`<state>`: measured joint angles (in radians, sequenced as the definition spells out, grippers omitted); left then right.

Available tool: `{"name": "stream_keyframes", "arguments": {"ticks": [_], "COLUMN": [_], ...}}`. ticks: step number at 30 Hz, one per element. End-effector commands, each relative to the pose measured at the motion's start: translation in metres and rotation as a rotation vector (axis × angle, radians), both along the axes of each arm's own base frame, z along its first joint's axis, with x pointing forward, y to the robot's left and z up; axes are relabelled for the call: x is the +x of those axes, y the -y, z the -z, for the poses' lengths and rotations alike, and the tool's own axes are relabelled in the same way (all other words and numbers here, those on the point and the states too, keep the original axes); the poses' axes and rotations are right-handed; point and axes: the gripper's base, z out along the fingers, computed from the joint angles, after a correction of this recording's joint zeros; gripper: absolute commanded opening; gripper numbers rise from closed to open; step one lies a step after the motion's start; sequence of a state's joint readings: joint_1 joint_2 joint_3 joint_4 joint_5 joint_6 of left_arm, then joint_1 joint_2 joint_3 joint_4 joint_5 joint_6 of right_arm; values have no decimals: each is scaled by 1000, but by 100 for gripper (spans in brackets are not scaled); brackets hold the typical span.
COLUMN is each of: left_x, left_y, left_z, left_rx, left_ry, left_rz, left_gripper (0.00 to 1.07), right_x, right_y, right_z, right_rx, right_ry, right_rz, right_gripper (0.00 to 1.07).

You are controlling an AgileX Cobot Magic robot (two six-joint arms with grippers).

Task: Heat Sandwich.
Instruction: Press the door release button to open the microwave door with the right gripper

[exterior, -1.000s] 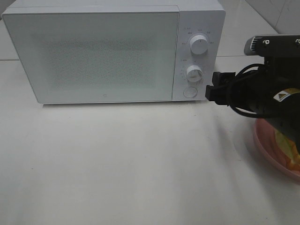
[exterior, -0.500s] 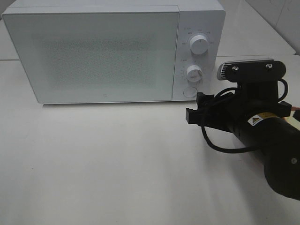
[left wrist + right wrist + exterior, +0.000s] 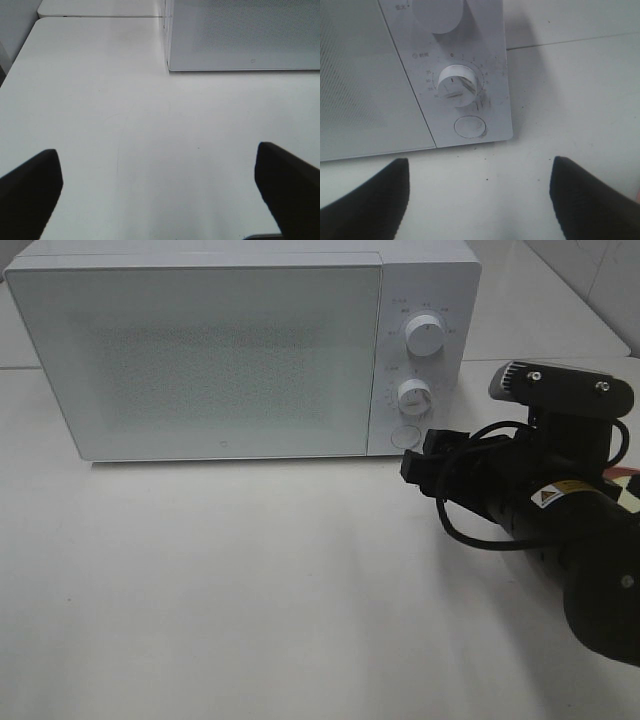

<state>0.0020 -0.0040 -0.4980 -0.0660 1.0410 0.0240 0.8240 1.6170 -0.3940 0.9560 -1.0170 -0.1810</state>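
1. Right hand: fingers wide apart, nothing between them, just in front of the microwave panel, near the round button.
2. Left hand: open, empty, over the tabletop; only its own wrist view shows it.
3. High view: whole microwave, door shut. Right wrist view: lower dial clear, upper dial cut off.
4. Sandwich: can't place it, no view shows it; right arm covers the tabletop's right edge.
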Motion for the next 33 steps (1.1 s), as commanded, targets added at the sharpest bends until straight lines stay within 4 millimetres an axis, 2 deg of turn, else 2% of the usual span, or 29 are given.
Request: {"name": "stream_keyframes", "arguments": {"ticks": [1,4,7,8,10,13,14,17,23,25,28,29,31,32,33], "left_x": [-3,-3,-3,-3,-3,-3,-3,-3,-3,-3,-3,-3,-3,-3,-3], "left_y": [0,0,0,0,0,0,0,0,0,0,0,0,0,0,0], "left_z": [0,0,0,0,0,0,0,0,0,0,0,0,0,0,0], "left_rx": [-3,-3,-3,-3,-3,-3,-3,-3,-3,-3,-3,-3,-3,-3,-3], "left_ry": [23,23,23,23,23,23,23,23,23,23,23,23,23,23,23], "left_rz": [2,2,2,2,2,2,2,2,2,2,2,2,2,2,2], "left_gripper": [100,100,100,100,100,100,100,100,100,100,100,100,100,100,100], "right_x": [-1,-1,-1,-1,-1,-1,-1,-2,-2,-2,-2,-2,-2,-2,-2], "right_y": [-1,-1,-1,-1,-1,-1,-1,-2,-2,-2,-2,-2,-2,-2,-2], "right_z": [1,2,2,2,2,2,2,3,3,4,4,4,4,4,4], "right_rx": [155,326,415,504,543,745,745,915,1105,1187,1211,1215,1215,1215,1215], "right_ry": [-8,-33,-38,-44,-46,-65,-65,-92,-103,-110,-113,-113,-113,-113,-113], "right_rz": [56,118,153,188,203,283,283,353,430,465,474,476,476,476,476], "right_gripper": [75,75,75,75,75,75,75,75,72,67,62,59,45,45,40]}}
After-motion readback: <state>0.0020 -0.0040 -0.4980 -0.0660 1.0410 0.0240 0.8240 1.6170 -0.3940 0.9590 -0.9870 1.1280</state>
